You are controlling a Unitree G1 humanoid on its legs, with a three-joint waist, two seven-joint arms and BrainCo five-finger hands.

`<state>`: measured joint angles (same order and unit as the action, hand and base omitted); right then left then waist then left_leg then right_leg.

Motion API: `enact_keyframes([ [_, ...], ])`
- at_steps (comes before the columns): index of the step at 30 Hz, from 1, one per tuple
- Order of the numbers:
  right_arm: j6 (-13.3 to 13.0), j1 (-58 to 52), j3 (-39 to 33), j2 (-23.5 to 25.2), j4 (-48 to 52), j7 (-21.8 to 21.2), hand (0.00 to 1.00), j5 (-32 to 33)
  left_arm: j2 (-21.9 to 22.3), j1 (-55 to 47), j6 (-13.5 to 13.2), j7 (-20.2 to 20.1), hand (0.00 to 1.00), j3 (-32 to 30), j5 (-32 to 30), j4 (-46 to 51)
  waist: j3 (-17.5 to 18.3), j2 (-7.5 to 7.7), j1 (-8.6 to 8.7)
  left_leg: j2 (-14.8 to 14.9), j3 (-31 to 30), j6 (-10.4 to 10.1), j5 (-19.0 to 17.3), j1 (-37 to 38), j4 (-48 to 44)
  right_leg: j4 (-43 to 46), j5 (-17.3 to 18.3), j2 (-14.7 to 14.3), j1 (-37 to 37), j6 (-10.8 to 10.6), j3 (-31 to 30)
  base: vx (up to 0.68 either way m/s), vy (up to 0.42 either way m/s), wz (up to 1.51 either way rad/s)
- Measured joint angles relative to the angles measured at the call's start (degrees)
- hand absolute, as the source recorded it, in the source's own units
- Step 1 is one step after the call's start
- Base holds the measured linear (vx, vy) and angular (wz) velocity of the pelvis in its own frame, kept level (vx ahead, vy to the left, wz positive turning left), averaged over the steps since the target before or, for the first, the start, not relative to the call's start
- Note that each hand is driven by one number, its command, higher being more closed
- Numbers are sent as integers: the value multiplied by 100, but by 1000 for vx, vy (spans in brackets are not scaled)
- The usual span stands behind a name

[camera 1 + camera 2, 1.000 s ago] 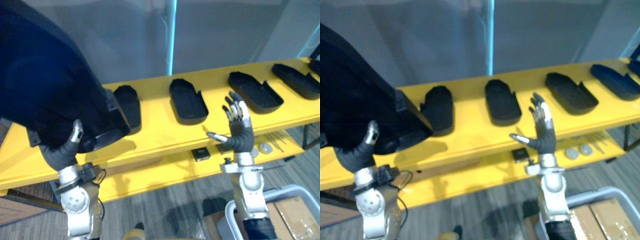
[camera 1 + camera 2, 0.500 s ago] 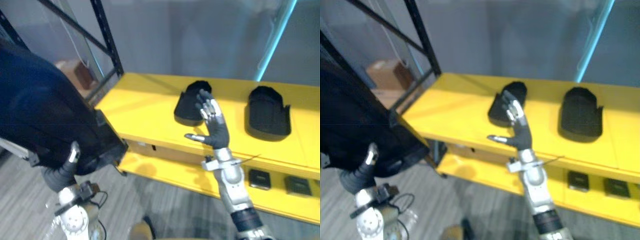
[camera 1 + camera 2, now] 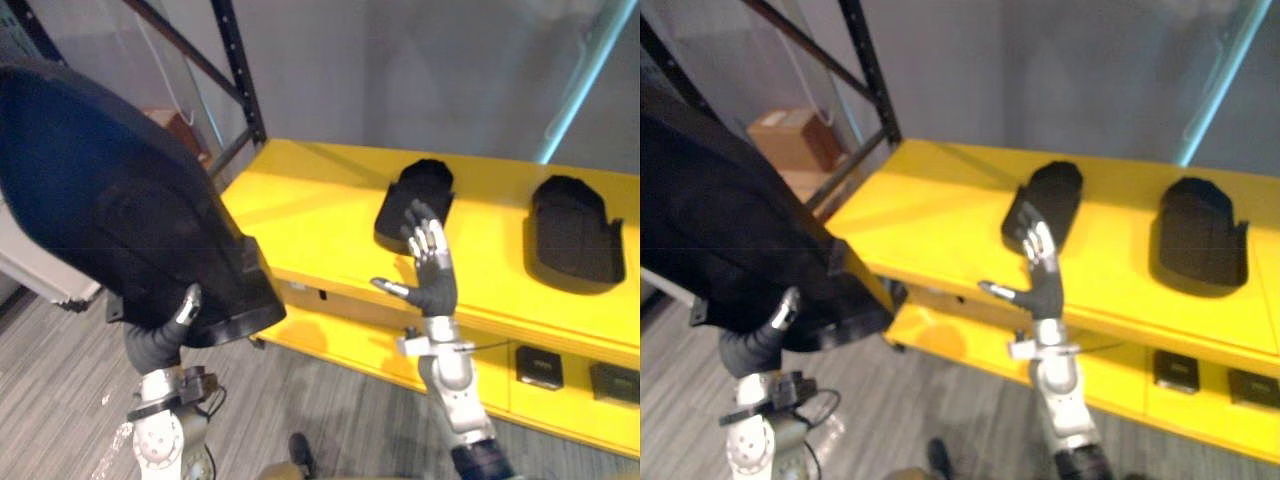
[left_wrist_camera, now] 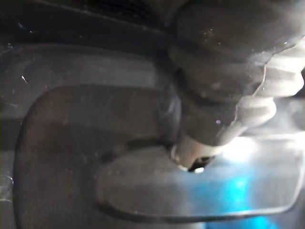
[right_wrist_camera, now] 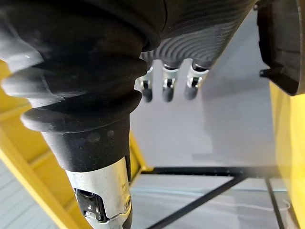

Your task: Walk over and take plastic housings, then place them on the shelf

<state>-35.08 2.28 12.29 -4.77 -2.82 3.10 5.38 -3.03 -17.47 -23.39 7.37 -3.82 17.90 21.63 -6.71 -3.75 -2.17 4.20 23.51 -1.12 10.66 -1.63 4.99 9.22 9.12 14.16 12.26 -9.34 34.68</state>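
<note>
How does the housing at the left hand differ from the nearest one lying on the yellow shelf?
The carried housing is up in the air at the left hand, off the yellow shelf; the shelf housing rests on the top board. The carried housing is steeply tilted; the shelf housing lies flat, hollow side up. Both are black plastic shells.

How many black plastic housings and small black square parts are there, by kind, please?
Black plastic housings lying on the yellow shelf: 2
Large black plastic housing at the left hand: 1
Small black square parts on the lower level: 2
Total: 5
</note>
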Motion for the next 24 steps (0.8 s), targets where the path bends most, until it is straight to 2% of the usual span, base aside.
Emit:
enact_keyframes([
  [4, 56, -62, 9, -23, 1, -44, 0, 5, 2, 49, 125, 107, 100, 3, -113, -23, -37, 16, 13, -36, -273, -36, 39, -54, 7, -51, 7, -40, 146, 5, 318, -50, -10, 30],
  [7, 256, -102, -93, -36, 6, 169, 0, -12, 2, 114, 151, -6, 100, 2, -114, -23, -140, 62, -21, -219, -541, -52, 31, -176, 5, 73, 100, 146, 177, 56, 638, -45, 73, 53],
  [8, 371, -137, -200, -39, 14, 363, 0, -29, 3, 176, 201, -156, 100, 1, -113, -17, -200, 129, -50, -405, -573, 41, -44, -188, -27, 288, 153, 367, 170, 121, 767, 4, 130, 53],
  [9, 416, -152, -241, -41, 23, 458, 0, -60, 6, 175, 216, -209, 100, -2, -115, -4, -214, 146, -60, -470, -581, 100, -88, -187, -27, 442, 161, 435, 169, 144, 762, 54, 168, 52],
  [10, 490, -211, -315, -57, 59, 601, 0, -83, 10, 179, 237, -321, 100, 1, -141, -10, -249, 152, -51, -558, -660, 193, -153, -157, -26, 942, 72, 625, 50, 313, 625, 77, 176, 47],
  [11, 611, -323, -373, -62, 151, 718, 0, -103, -16, 178, 244, -411, 100, -1, -249, -7, -252, 140, -17, -546, -777, 280, -214, -126, -26, 1476, -173, 698, -224, 688, 176, 80, 185, 42],
  [12, 670, -360, -418, -53, 211, 748, 0, -128, -52, 191, 244, -429, 100, -1, -276, 7, -251, 105, -10, -504, -821, 323, -248, -87, -26, 1688, -266, 677, -359, 830, -131, 93, 167, 28],
  [13, 694, -388, -444, -10, 287, 801, 0, -170, -148, 247, 238, -451, 100, -3, -275, 20, -340, 185, -6, -456, -870, 375, -294, -13, -26, 1819, -213, 533, -466, 776, -597, 94, 85, 24],
  [14, 756, -471, -440, 100, 501, 807, 0, -167, -305, 365, 245, -442, 100, -20, -275, 4, -428, 261, 10, -385, -942, 412, -330, -4, -1, 1725, 72, 154, -611, 565, -1096, 105, 44, 25],
  [15, 802, -518, -445, 168, 761, 776, 0, -166, -392, 465, 253, -397, 100, -61, -274, -16, -500, 384, 36, -307, -990, 417, -362, 1, 2, 1520, 281, -293, -853, 536, -1488, 70, 4, 22],
  [16, 805, -532, -450, 176, 805, 773, 0, -166, -395, 472, 258, -389, 100, -63, -274, -27, -508, 398, 52, -303, -1001, 419, -367, 5, 2, 1460, 293, -363, -885, 541, -1516, 73, -4, 9],
  [17, 805, -620, -498, 210, 952, 687, 0, -165, -384, 435, 312, -363, 100, -63, -274, -41, -505, 435, 110, -309, -999, 408, -407, 37, 2, 1193, 292, -601, -1005, 552, -1605, 106, 12, -11],
  [18, 803, -695, -540, 212, 997, 575, 0, -161, -378, 313, 358, -349, 100, -58, -289, -40, -503, 440, 136, -363, -852, 398, -484, 159, 0, 825, 227, -735, -1089, 647, -1618, 92, 12, -19],
  [20, 793, -788, -613, 204, 1012, 495, 0, -141, -378, 226, 359, -331, 100, -55, -341, -37, -476, 475, 144, -502, -705, 406, -570, 252, 1, 415, 92, -742, -1129, 748, -1619, 62, 6, -30],
  [21, 782, -896, -753, 168, 1019, 430, 0, -101, -341, 214, 389, -331, 100, -38, -452, -41, -429, 482, 233, -590, -729, 411, -626, 277, 3, 249, -157, -732, -1093, 736, -1763, 78, 2, -11],
  [24, 726, -964, -977, 44, 1001, 434, 0, -42, -306, 118, 390, -365, 100, 60, -498, -42, -385, 304, 286, -567, -550, 377, -737, 258, -75, 57, -199, -762, -1069, 699, -1812, 102, 4, -23],
])
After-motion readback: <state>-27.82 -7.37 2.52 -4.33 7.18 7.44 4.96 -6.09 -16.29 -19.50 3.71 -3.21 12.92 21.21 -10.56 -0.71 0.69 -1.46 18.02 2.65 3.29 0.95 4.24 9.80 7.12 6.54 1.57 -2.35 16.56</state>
